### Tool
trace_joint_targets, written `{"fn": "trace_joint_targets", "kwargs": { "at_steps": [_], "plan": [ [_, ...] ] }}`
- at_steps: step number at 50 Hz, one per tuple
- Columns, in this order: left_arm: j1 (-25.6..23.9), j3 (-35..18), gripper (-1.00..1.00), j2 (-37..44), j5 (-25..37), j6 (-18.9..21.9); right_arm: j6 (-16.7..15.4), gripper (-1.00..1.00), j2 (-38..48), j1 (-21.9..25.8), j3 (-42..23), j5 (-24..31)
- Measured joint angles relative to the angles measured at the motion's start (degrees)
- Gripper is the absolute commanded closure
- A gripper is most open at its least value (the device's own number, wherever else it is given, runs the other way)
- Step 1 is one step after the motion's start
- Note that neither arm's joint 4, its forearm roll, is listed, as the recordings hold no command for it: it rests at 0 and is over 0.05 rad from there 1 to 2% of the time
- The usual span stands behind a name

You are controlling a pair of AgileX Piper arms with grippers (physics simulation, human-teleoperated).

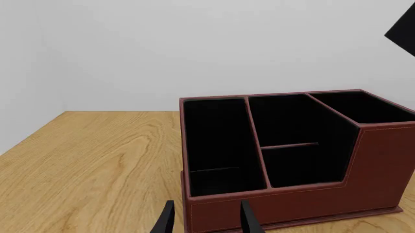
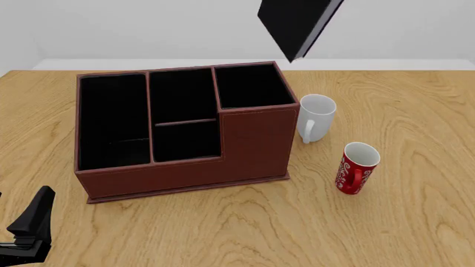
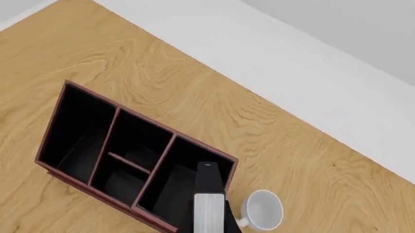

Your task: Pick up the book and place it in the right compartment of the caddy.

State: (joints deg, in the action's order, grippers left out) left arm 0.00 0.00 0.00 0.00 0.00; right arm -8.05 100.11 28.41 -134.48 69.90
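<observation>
The black book (image 2: 297,25) hangs tilted in the air above the far right of the reddish-brown caddy (image 2: 252,142), over its right compartment (image 2: 251,86). In the right wrist view the book (image 3: 209,204) shows edge-on with white pages, held by my right gripper (image 3: 209,226), with only dark slivers of the fingers showing beside it. A corner of the book (image 1: 402,29) also shows in the left wrist view. My left gripper (image 1: 207,217) is open and low, just in front of the caddy's (image 1: 292,204) front wall. In the front view, it (image 2: 33,217) sits at the near left.
A white mug (image 2: 315,118) stands just right of the caddy, also seen in the right wrist view (image 3: 263,209). A red mug (image 2: 357,167) stands nearer and further right. The wooden table (image 2: 415,222) ends at a white wall behind the caddy.
</observation>
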Motion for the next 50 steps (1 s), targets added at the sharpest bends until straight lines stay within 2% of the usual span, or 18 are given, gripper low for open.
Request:
{"fn": "trace_joint_targets", "kwargs": {
  "at_steps": [22,50],
  "plan": [
    [0.0,0.0,-1.0,0.0,0.0,0.0,2.47,1.0,6.18,2.83,-3.99,0.0],
    [0.0,0.0,-1.0,0.0,0.0,0.0,5.3,1.0,12.58,4.05,-7.12,0.0]
  ]
}}
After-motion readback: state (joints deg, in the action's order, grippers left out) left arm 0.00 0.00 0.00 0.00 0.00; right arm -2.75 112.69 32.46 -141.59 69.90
